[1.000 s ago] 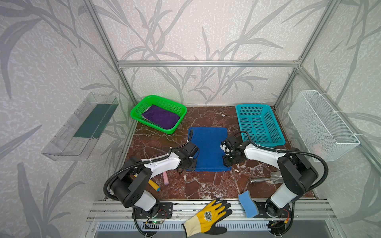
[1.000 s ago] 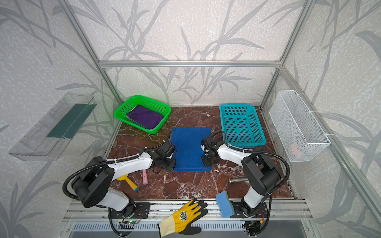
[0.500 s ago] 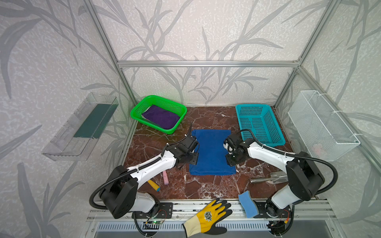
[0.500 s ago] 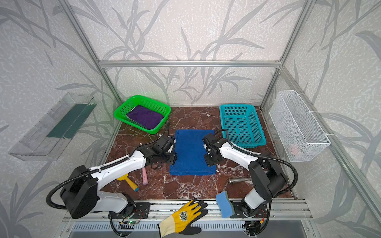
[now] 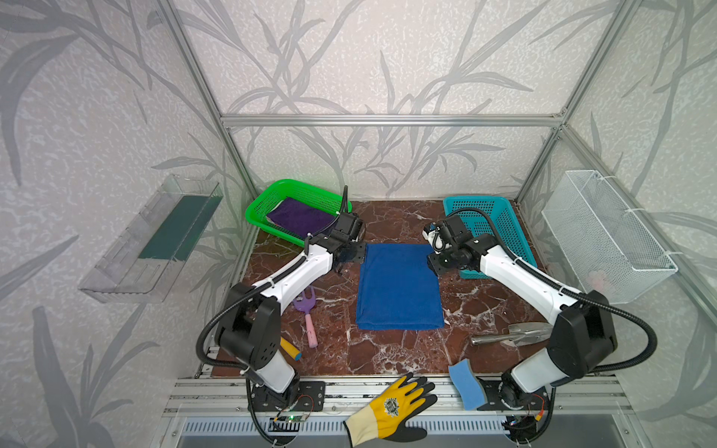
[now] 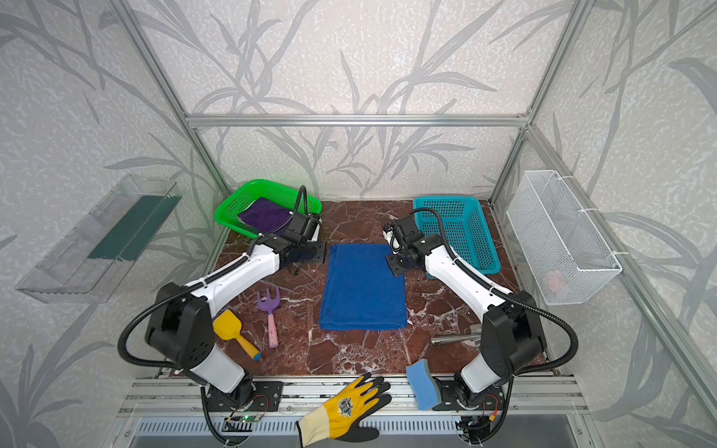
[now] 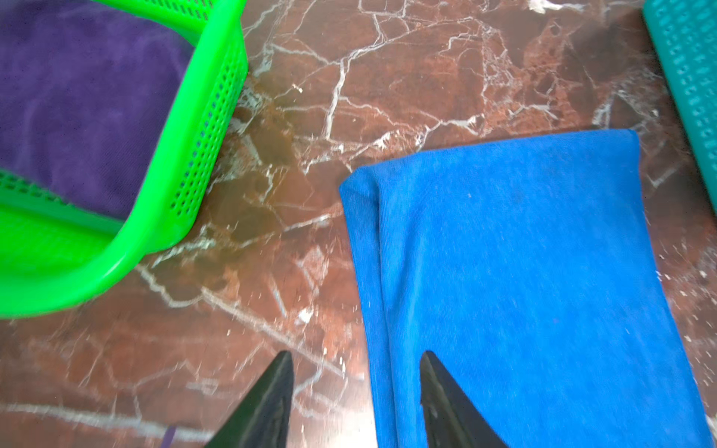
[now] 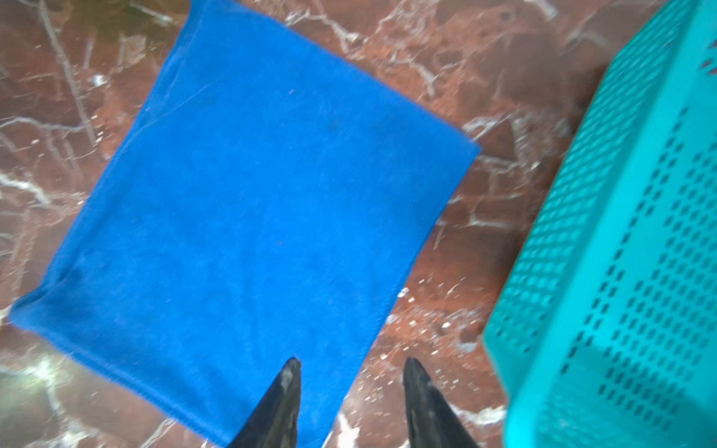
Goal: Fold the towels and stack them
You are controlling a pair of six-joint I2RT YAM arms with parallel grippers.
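Both grippers are empty, jaws apart. Our left gripper (image 7: 355, 355) hangs over one long edge of the royal blue towel (image 5: 399, 287), and our right gripper (image 8: 351, 362) straddles the opposite edge. The towel lies mid-table, folded into a flat rectangle. The dark purple towel (image 5: 298, 217) sits in the green basket (image 7: 201, 128).

Our worry is that the cloth is soft, fuzzy and doubled, with the layers offset along the left edge. A pinch could catch only the top layer and peel the fold open. It might also slide on the glossy marble-look tabletop (image 5: 388, 221). The rigid perforated teal basket (image 8: 620, 232) crowds the right arm too.
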